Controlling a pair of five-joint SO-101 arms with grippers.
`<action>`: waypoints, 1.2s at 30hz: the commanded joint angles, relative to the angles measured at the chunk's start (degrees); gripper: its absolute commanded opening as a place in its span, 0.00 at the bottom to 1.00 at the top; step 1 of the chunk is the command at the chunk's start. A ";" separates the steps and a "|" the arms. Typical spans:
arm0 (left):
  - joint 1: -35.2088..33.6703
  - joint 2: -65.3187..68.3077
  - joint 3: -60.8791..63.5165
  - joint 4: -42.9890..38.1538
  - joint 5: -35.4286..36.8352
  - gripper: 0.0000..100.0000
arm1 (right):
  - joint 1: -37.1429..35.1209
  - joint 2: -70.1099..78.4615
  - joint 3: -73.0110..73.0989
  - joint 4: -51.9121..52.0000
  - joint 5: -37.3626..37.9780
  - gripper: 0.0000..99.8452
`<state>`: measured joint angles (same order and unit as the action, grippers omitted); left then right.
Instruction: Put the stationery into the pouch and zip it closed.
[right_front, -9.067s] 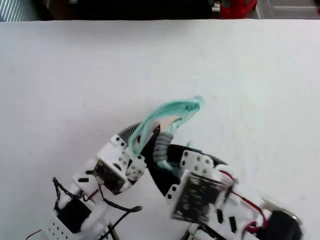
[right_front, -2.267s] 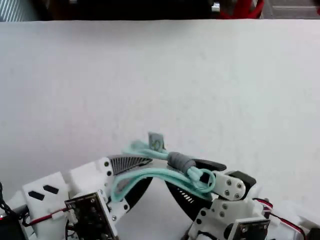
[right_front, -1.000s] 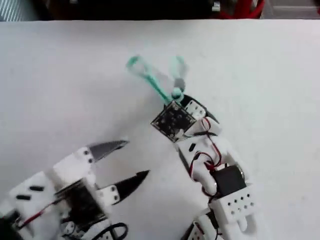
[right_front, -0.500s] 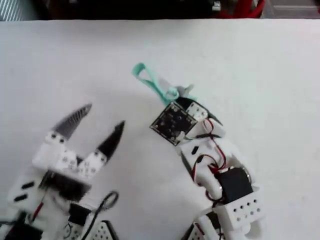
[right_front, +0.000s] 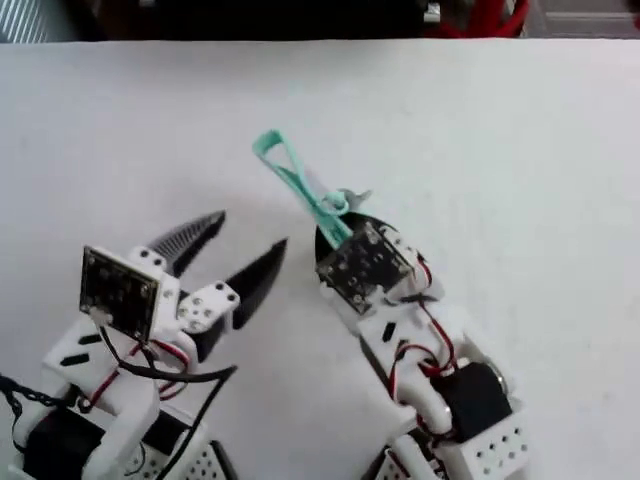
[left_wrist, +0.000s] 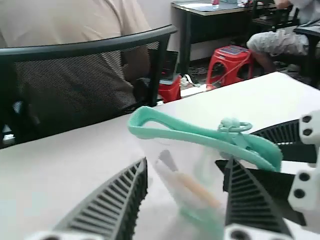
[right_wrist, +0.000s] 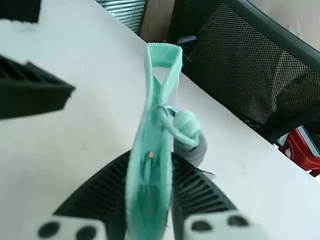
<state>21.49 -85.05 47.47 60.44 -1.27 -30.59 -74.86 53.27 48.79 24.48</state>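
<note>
The pouch (right_front: 290, 175) is clear plastic with a mint-green zip edge. It hangs edge-up from my right gripper (right_front: 345, 218), which is shut on its near end. The far end rests over the middle of the white table. A round mint zip pull (right_wrist: 185, 122) on a ring sits close to the right fingers, beside a grey tab. In the left wrist view a tan stick-like item (left_wrist: 192, 185) shows inside the pouch (left_wrist: 200, 135). My left gripper (right_front: 248, 230) is open, a little to the left of the pouch, with its fingers (left_wrist: 117, 200) pointing at it.
The table's far edge (right_front: 320, 42) runs along the back. Beyond it stand a black mesh chair (left_wrist: 75, 75) and a red stool (left_wrist: 232, 57). Bare tabletop lies to the left, the right and behind the pouch.
My left gripper, still open, has turned and moved right toward the pouch. The right arm has drawn back slightly with the pouch, whose mouth has gone from a wide loop to a narrow strip.
</note>
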 joint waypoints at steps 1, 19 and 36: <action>6.99 1.10 -0.62 -0.70 4.84 0.25 | -0.92 -6.46 1.49 -0.31 -0.97 0.02; 17.89 8.31 -0.18 -9.85 0.00 0.25 | -3.12 -14.90 10.81 -0.31 -3.16 0.02; 12.53 14.90 -2.90 -9.67 0.00 0.24 | -3.38 -14.90 12.31 0.04 -3.43 0.02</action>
<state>34.86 -70.55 47.12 51.47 -0.66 -33.41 -90.24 65.58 48.53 21.58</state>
